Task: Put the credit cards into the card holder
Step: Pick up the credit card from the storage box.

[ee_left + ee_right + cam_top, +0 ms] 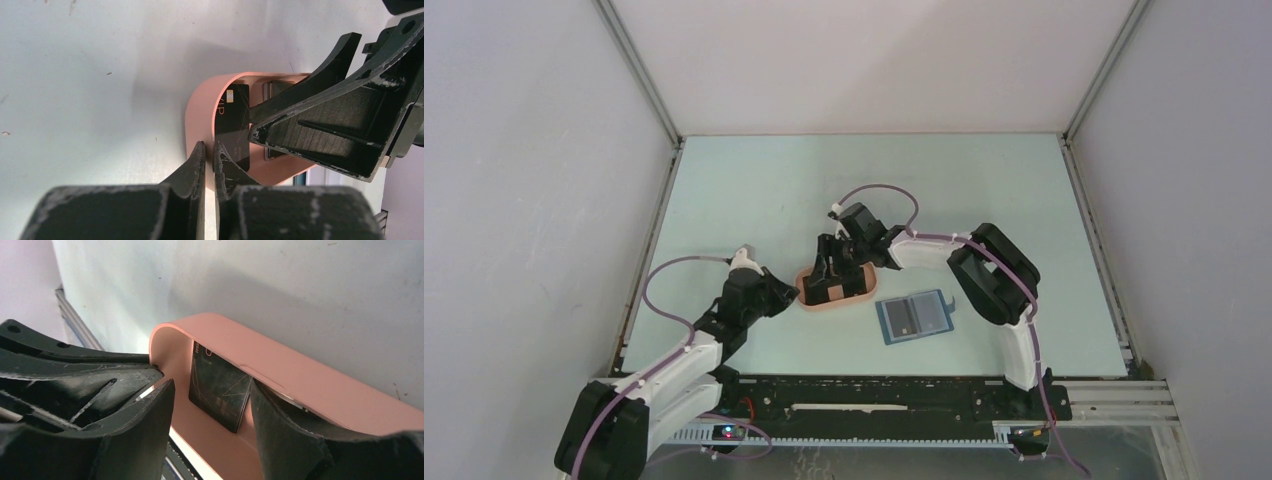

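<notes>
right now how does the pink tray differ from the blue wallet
The tray is pink, oval and walled; the wallet is blue, rectangular, lying open and flat. The left tool pinches the tray's rim and the open right tool reaches inside it around a black card; nothing touches the wallet. Both sit on the table.

from above, the right gripper [839,275] covers part of the pink tray [864,296], so what lies inside cannot be counted there. the card holder [914,317] is too small to tell what its pockets hold. in the left wrist view one of its fingers [320,120] hides the lower edge of a black card [232,120] and most of what stands behind it. the left gripper [208,147] has its jaws closed on the tray's end wall, hiding that stretch. in the right wrist view the tray's far end runs off the picture, and the card's print is too blurred to read.
</notes>
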{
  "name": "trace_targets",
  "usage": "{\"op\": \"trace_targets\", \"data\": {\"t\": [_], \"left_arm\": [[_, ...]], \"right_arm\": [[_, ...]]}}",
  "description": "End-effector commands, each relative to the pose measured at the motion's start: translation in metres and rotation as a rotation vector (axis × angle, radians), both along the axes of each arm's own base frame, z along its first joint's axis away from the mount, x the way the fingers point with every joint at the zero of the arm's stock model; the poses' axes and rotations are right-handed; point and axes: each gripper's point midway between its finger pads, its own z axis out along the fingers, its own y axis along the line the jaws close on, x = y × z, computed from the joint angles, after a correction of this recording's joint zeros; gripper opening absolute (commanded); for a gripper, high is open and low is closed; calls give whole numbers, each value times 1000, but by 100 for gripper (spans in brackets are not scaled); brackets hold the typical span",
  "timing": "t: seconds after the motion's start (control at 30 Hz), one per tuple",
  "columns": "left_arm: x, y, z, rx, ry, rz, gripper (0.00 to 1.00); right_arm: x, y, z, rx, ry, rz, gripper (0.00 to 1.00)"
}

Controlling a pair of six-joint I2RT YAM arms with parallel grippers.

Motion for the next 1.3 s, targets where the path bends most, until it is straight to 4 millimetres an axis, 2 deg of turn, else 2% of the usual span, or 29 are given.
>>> {"op": "trace_targets", "data": {"t": [0.0,0.3,0.7,0.97,1.0,1.1,1.27], "left_arm": [[-7,-16,3,-65,3,-52,3],[-7,-15,4,-60,3,-46,3],[-7,-13,4,-51,7,-38,3],[-6,-13,5,-51,6,-35,3],[-6,-13,5,-50,7,-35,3],[-6,-13,5,-50,8,-37,3],[-6,-14,6,-52,7,-38,3]], "right_arm": [[-14,14,11,126,87,43,65],[-23,23,45,280,118,106,63],[-30,25,62,350,127,147,60],[-31,26,63,373,142,154,56],[-31,25,60,366,144,151,55],[-29,24,47,333,143,140,47],[-24,21,29,241,115,120,47]]}}
